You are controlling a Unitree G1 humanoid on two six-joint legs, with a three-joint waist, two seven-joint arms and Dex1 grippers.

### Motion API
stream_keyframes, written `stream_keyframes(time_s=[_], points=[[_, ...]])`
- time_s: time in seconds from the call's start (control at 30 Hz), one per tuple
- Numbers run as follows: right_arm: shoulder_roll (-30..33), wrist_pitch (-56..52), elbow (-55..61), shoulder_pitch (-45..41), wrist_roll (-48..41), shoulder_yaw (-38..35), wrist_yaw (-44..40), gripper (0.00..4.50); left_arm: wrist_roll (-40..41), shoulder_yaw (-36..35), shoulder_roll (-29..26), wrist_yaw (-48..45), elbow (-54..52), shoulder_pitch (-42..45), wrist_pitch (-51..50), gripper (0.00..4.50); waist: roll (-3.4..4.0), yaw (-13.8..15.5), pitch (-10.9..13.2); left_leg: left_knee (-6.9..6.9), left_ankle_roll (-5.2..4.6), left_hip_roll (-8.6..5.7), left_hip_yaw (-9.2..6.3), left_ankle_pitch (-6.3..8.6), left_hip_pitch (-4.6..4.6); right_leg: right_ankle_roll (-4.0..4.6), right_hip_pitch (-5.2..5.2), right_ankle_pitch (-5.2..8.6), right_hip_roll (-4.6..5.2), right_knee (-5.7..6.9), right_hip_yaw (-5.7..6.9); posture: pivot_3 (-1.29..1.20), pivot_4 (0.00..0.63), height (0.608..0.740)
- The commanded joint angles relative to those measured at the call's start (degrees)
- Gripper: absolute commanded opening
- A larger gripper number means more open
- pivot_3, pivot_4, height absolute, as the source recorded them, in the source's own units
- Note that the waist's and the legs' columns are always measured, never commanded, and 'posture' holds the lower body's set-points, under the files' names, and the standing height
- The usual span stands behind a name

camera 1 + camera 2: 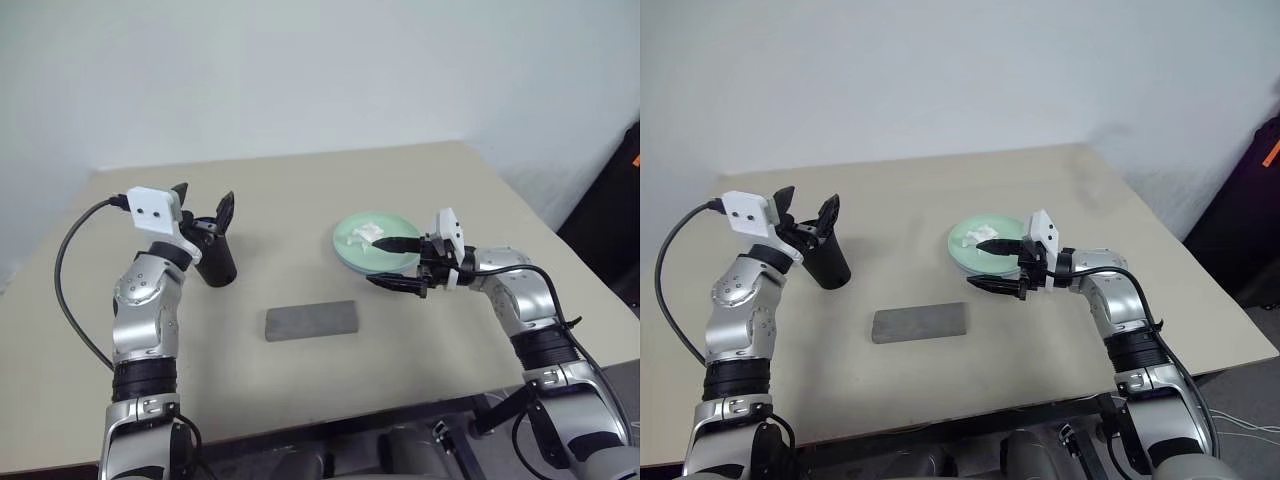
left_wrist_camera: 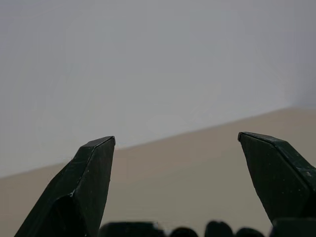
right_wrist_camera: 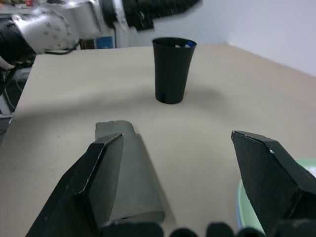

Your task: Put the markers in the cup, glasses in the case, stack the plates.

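The black cup (image 1: pixel 219 266) stands upright at the table's left, and a blue marker tip (image 3: pixel 186 44) shows at its rim. My left gripper (image 1: pixel 205 195) hovers open just above the cup (image 3: pixel 172 69), holding nothing. The grey case (image 1: pixel 311 321) lies shut in the middle of the table. At the right sits a mint-green plate (image 1: pixel 352 256) with a crumpled white scrap (image 1: pixel 366 234) on it. My right gripper (image 1: pixel 384 262) is open at the plate's near edge, pointing toward the case (image 3: pixel 131 168), one finger over the plate. The glasses are out of view.
The beige table (image 1: pixel 300 190) reaches back to a pale wall, with bare surface behind the cup and plate and in front of the case. A dark object (image 1: pixel 615 215) stands off the table's right edge.
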State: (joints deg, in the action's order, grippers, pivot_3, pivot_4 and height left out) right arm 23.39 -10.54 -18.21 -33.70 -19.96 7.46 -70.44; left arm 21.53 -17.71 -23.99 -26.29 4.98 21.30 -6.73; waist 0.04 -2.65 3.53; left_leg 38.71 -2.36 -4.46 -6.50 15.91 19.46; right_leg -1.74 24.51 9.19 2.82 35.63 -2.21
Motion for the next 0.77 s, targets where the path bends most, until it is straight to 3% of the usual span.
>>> stream_keyframes(time_s=[0.03, 0.13, 0.23, 0.77], points=[[-0.35, 1.96, -1.76, -2.71, 0.45, -1.29, 0.46, 3.79, 7.71, -1.15, -0.80, -3.99, -10.14, -4.02, -5.08, 4.23, 0.01, 0.00, 0.01, -0.02, 0.00, 0.00, 0.00, 0.00, -0.01, 0.00, 0.00, 0.00, 0.00, 0.00, 0.00, 0.00, 0.000, 0.740], [-1.03, 2.29, -3.44, -3.33, 0.47, -2.05, 1.92, 3.79, 11.45, 0.19, -1.72, -6.90, -17.22, -9.69, -9.46, 4.23, 0.02, 0.01, 0.02, -0.03, 0.00, 0.02, 0.02, 0.00, -0.01, 0.01, 0.01, 0.01, -0.01, -0.01, 0.00, 0.00, 0.000, 0.740], [-0.70, 3.33, -5.12, -3.10, 0.52, -3.23, 2.88, 3.79, 9.60, 2.96, -2.00, -7.81, -19.90, -13.93, -10.28, 4.23, 0.02, 0.13, 0.02, -0.01, 0.00, 0.01, -0.02, -0.01, -0.01, 0.01, -0.07, 0.01, -0.02, -0.01, 0.03, 0.00, 0.000, 0.740], [3.11, 0.40, -1.89, 1.72, 0.31, -5.64, 4.59, 3.79, -2.03, 8.72, 3.38, -4.83, -12.82, -20.55, -0.96, 4.23, 0.04, 0.06, 0.03, -0.04, -0.02, 0.05, 0.16, 0.00, -0.04, 0.02, -0.07, 0.03, 0.00, -0.10, -0.04, 0.00, 0.000, 0.740]])
